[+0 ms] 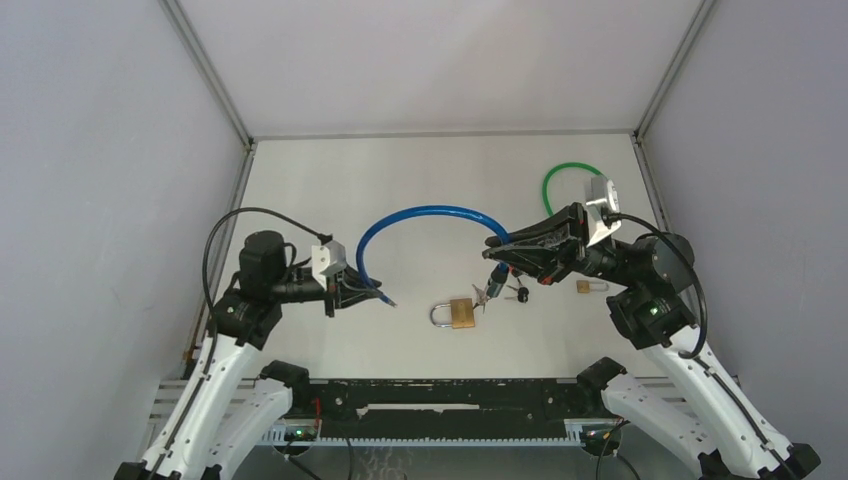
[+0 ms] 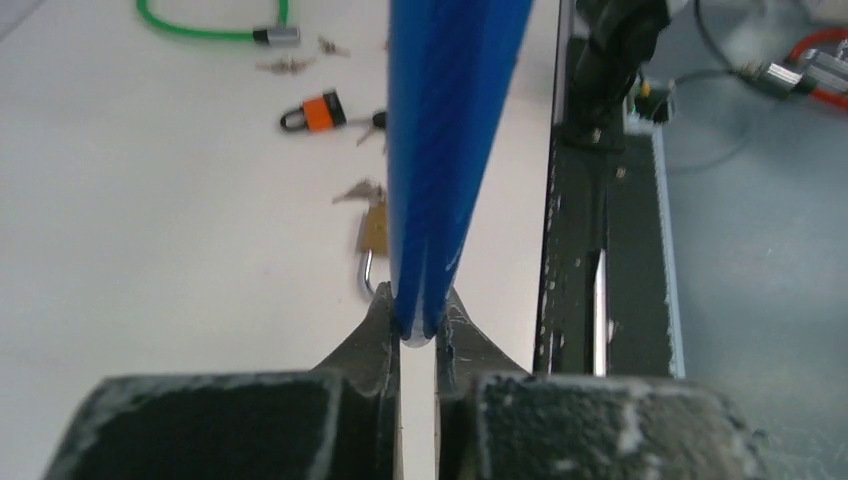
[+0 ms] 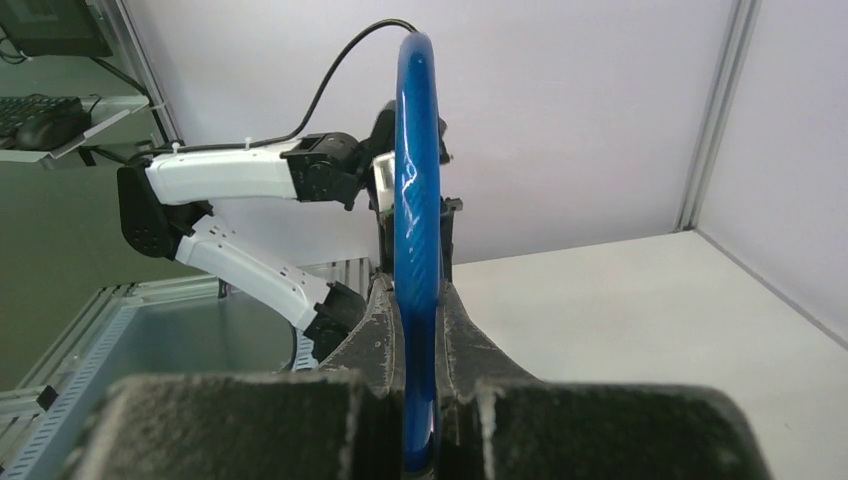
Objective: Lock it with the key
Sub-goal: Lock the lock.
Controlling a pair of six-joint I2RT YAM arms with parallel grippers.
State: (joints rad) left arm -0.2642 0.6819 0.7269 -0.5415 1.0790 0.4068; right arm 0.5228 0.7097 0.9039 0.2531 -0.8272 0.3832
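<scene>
L gripper (image 1: 374,291) is clenched on one end of the blue cable (image 1: 420,212); R gripper (image 1: 497,268) is clamped on the other. The cable runs 9 to 3 o'clock over mid-table (image 1: 300,200), arch bulging twd 12. Top view shows a brass padlock (image 1: 460,314) at 6 below the arch, w/ keys (image 1: 515,292) beside it. Only L wrist view shows the orange padlock (image 2: 322,112) clearly.

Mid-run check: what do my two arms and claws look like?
Left arm and right arm: white lower links, black joints, a black cable looping along each, a silver-grey camera block at the wrist. A green light glows on the right arm's joint. Left claw and right claw: dark grey, scuffed, tapering to narrow tips.
</scene>
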